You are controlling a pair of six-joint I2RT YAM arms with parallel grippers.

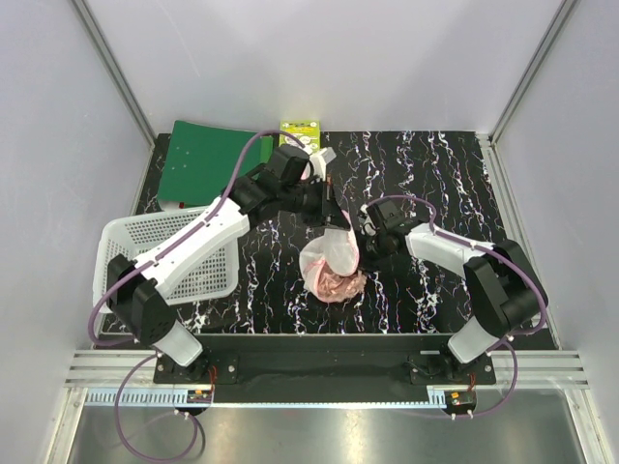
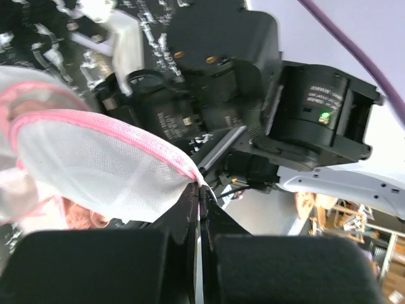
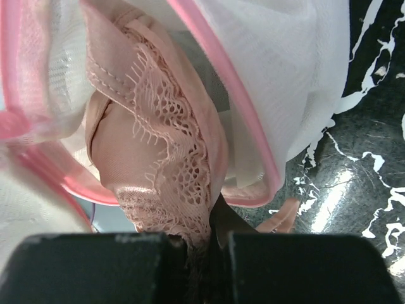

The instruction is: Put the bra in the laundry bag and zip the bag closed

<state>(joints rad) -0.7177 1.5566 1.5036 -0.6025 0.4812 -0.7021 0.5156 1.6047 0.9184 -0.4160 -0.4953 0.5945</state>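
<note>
Nearest the arm bases, at the middle of the black marbled desk (image 1: 397, 300), the peach-pink bra (image 1: 340, 286) lay bunched, its lace-trimmed cup tucked partly into the gaping mouth of the laundry bag (image 1: 329, 253). Seen from the right wrist, the right gripper (image 3: 205, 244) was clenched on the bra's lace edge, and the bag's pink zip edging curved around the fabric on both sides. Just beyond, the left gripper (image 2: 201, 199) was pinched tight on the pink rim of one white mesh half, holding that half up; the zip stood undone. Off to the left sat a white lattice basket (image 1: 131, 242), with the left arm reaching across above it. Farthest back lay a green folder (image 1: 208, 159) and, just beside it, a small yellow-green pack (image 1: 300, 128) at the desk's rear edge.
</note>
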